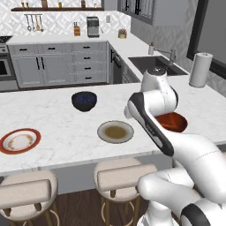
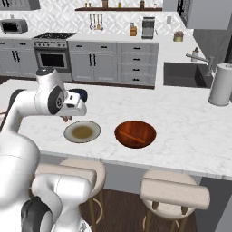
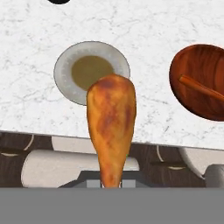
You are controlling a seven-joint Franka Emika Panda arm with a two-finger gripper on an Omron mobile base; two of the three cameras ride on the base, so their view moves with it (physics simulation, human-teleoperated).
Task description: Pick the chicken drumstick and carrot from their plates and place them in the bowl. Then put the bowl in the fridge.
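My gripper (image 3: 109, 183) is shut on the chicken drumstick (image 3: 111, 122), which hangs golden-brown above the counter's front edge, just in front of the grey-rimmed plate (image 3: 65, 65). That plate (image 1: 115, 132) lies bare. The carrot (image 3: 201, 87) rests inside the red-orange bowl (image 3: 205, 57), to the right of the plate. In the right base view the gripper (image 2: 68, 117) hovers at the plate's (image 2: 82, 132) left rim, with the bowl (image 2: 135, 127) and carrot (image 2: 131, 136) to its right. The red-rimmed plate (image 1: 20, 141) sits bare at far left. The fridge is out of view.
A dark blue bowl (image 1: 84, 100) stands further back on the island. A paper towel roll (image 2: 220, 84) and the sink (image 1: 156, 64) are at the right. Three stools (image 1: 119, 176) stand under the counter's front edge.
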